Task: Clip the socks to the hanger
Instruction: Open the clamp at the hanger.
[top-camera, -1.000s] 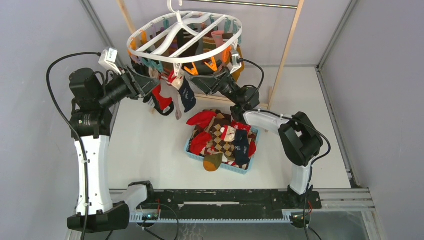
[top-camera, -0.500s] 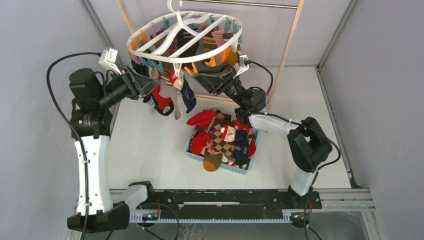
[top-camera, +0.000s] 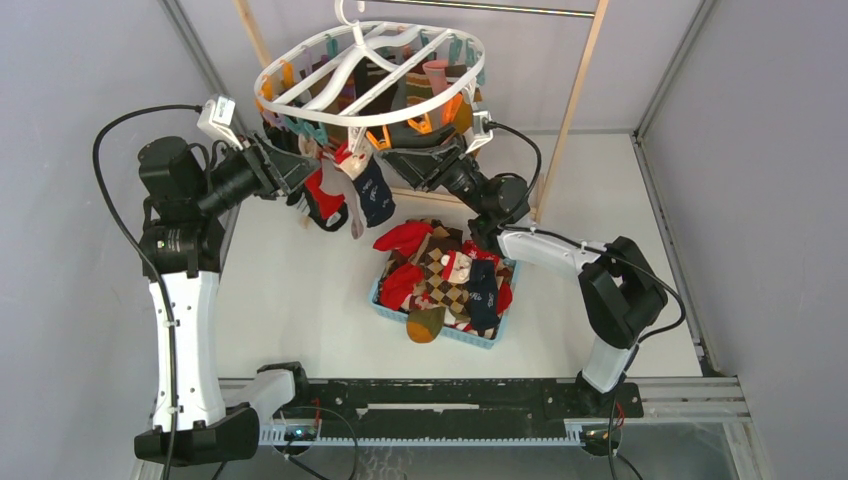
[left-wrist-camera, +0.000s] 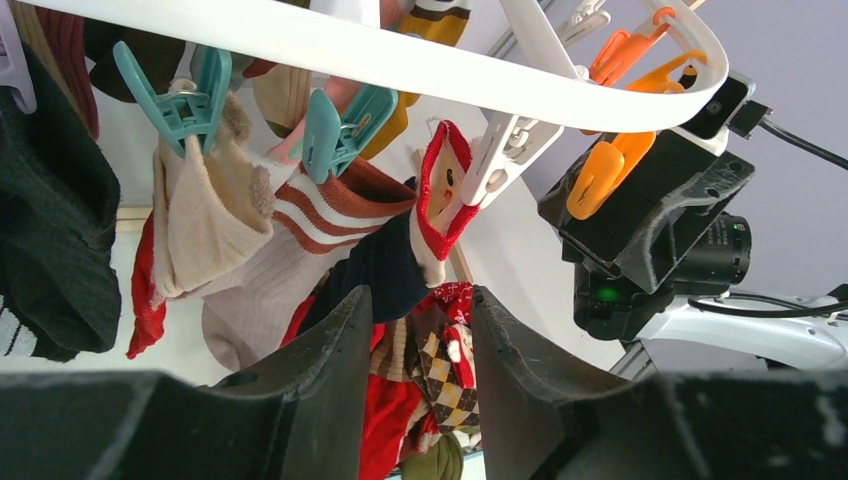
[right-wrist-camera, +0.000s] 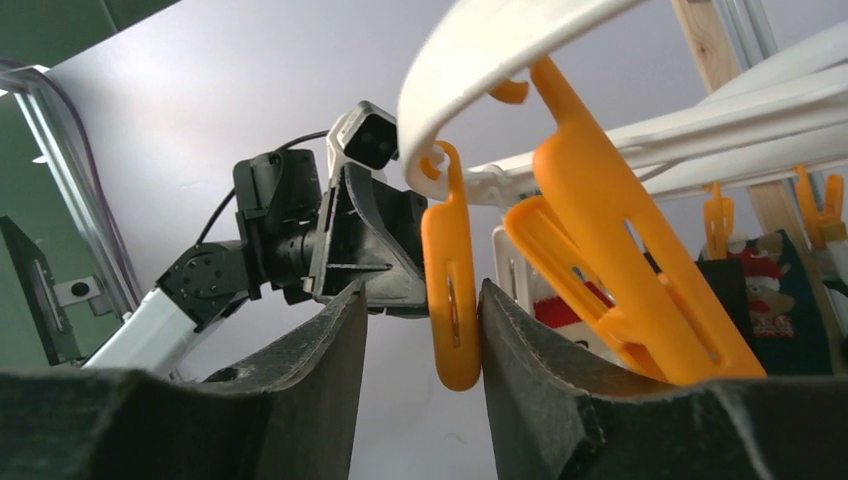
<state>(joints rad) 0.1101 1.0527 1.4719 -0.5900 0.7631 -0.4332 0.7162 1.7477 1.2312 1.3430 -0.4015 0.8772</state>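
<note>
Right claw (right-wrist-camera: 421, 288): jaws parted, gripping nothing. One orange clip (right-wrist-camera: 450, 300) hangs down into the gap. I read it as lying close against one finger, with daylight on its other side. The clip dangles from the rim of the hanger (right-wrist-camera: 460, 50), and a larger orange clip (right-wrist-camera: 620, 270) hangs just beside it. Past both I see the left arm (right-wrist-camera: 290, 230), its wrist raised to the same height.

Left claw (left-wrist-camera: 418, 292): jaws likewise spread, holding nothing, raised under the hanger's rim. Just beyond its fingertips a white clip (left-wrist-camera: 500, 160) pinches a red-cuffed navy sock (left-wrist-camera: 390, 265). Beside that, teal clips (left-wrist-camera: 345, 125) hold a brown-and-white striped sock (left-wrist-camera: 330, 210) and a cream sock (left-wrist-camera: 200, 225).

Lower and farther off, on the table (top-camera: 300, 290), a blue basket (top-camera: 385, 305) holds loose socks (top-camera: 445, 280) in a heap: red, argyle, navy, and one mustard toe over the near rim. The hanger itself hangs above the table's far half, between the light wooden poles (top-camera: 575, 100).
</note>
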